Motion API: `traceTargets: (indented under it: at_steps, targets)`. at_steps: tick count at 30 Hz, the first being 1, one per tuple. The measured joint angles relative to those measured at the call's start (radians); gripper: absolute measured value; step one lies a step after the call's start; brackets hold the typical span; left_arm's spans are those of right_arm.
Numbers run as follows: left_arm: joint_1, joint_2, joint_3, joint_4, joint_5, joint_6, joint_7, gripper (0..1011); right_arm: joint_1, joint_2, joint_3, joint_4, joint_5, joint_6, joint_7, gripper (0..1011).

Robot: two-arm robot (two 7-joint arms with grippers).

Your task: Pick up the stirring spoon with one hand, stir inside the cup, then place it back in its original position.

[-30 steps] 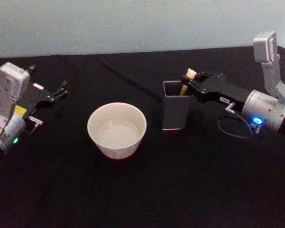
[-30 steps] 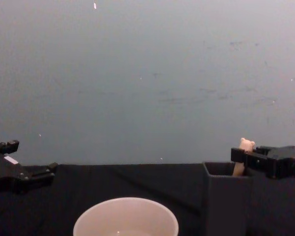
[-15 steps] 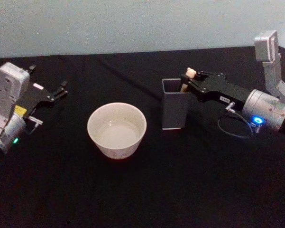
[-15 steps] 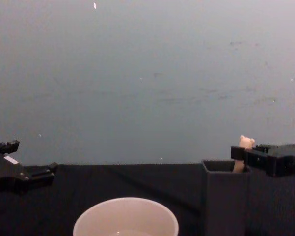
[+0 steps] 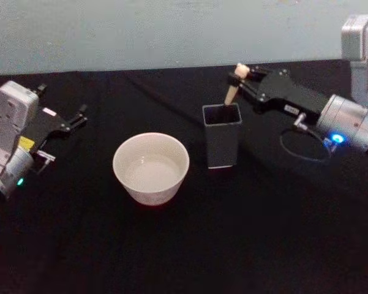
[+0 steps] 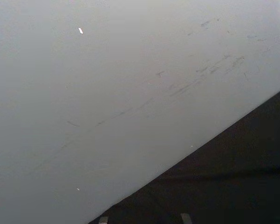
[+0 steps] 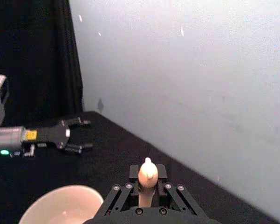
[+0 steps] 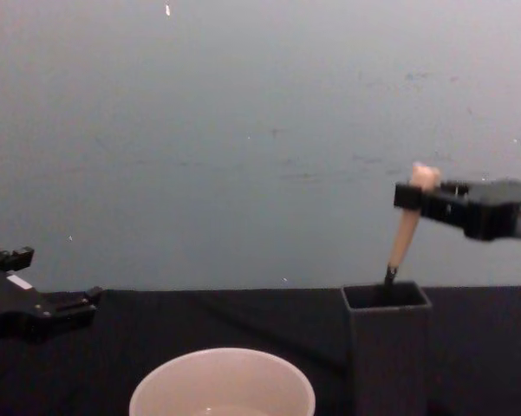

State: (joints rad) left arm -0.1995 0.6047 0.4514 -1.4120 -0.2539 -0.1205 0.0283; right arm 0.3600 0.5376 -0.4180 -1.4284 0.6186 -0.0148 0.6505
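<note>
Right gripper (image 5: pixel 237 78) was clenched on stirring spoon (image 5: pixel 231 92) just under its bear knob, above grey holder (image 5: pixel 222 144). Spoon tilted, its bowl hidden inside holder. Cup (image 5: pixel 151 167) sat left of holder. Left gripper (image 5: pixel 79 116) was splayed wide, farther left. Its yellow label (image 5: pixel 26 143) was too small to read.

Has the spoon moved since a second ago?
Yes. The spoon has risen in the right gripper: its handle now clears the holder rim, dark neck showing. Left gripper idles at left.

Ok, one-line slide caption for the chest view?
Right hand grips the stirring spoon below its knob, tip inside the dark grey holder, cup to its left; left hand parked open.
</note>
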Motion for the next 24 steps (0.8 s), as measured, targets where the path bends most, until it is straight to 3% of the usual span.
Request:
traceTargets:
  at_steps: [14,24]
  targets:
    - [0.000,0.000,0.000,0.000,0.000,0.000,0.000,1001,0.032,0.029,0.027,-0.076,0.015,-0.074,0.032,212]
    - [0.000,0.000,0.000,0.000,0.000,0.000,0.000,1001,0.041,0.013,0.015,-0.102,0.037,-0.083,0.039,212]
